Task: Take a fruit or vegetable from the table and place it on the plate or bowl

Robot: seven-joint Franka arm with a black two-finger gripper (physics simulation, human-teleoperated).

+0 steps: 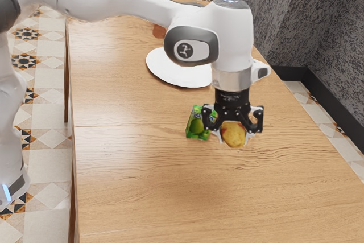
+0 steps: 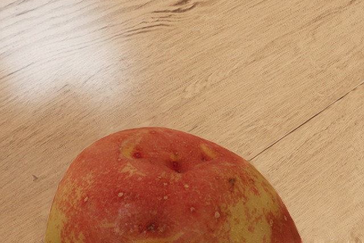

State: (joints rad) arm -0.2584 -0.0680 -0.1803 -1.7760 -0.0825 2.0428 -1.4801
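1. Starting with the exterior view, you see the gripper [image 1: 234, 132] pointing straight down over the table [image 1: 142, 186]; its two black fingers stand on opposite sides of the red-and-yellow fruit [image 1: 232, 137] and clamp it between them. This vertical approach suits a round thing, since the fingers meet its widest part.
2. A green carton [image 1: 195, 122] stands just beside the fruit, toward the exterior view's left (so the nearer finger has little room, I judge); you cannot tell whether the fruit is off the wood.
3. The white plate [image 1: 170, 75] lies farther back on the table, partly hidden by the arm, and is bare where it shows. The carry looks short, though you would want height first to clear the carton.
4. Turning to the wrist view, the fruit [image 2: 170, 192] sits directly under the hand, with dimpled, speckled skin facing the camera and the table's [image 2: 227, 55] wood grain beyond; that centring suggests a balanced hold.
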